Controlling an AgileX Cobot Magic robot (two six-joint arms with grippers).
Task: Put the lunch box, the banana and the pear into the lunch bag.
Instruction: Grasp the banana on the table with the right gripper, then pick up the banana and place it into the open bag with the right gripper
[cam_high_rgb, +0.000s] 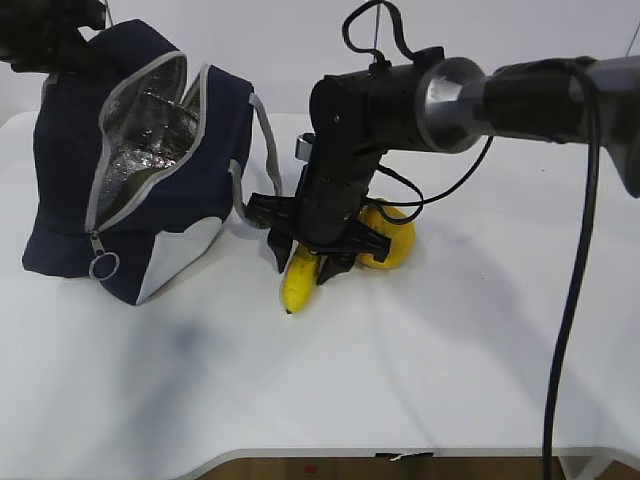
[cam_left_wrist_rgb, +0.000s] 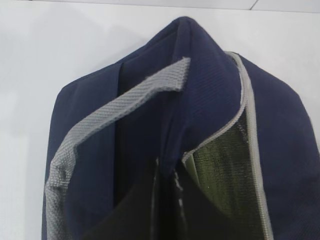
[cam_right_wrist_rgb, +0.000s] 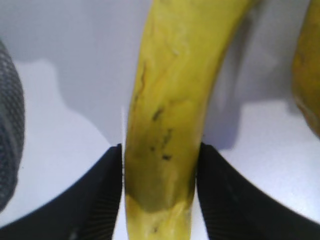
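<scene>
The navy lunch bag (cam_high_rgb: 60, 200) stands at the left, unzipped, its foil lining showing. My left gripper (cam_high_rgb: 68, 52) is shut on its top edge; in the left wrist view the gripper (cam_left_wrist_rgb: 167, 192) pinches the navy fabric of the bag (cam_left_wrist_rgb: 200, 75). A greenish surface shows inside; I cannot tell if it is the lunch box. The banana (cam_high_rgb: 297, 282) lies on the table. My right gripper (cam_high_rgb: 306, 266) is down over it, and its pads press both sides of the banana (cam_right_wrist_rgb: 170, 100) in the right wrist view (cam_right_wrist_rgb: 160, 167). The pear (cam_high_rgb: 396, 245) sits just behind, also showing at the right edge (cam_right_wrist_rgb: 311, 90).
The bag's grey handle (cam_high_rgb: 265, 140) hangs between the bag and the right arm. The zipper ring pull (cam_high_rgb: 103, 265) hangs at the bag's front. The white table (cam_high_rgb: 400, 380) stretches to the front edge. A black cable hangs at the right.
</scene>
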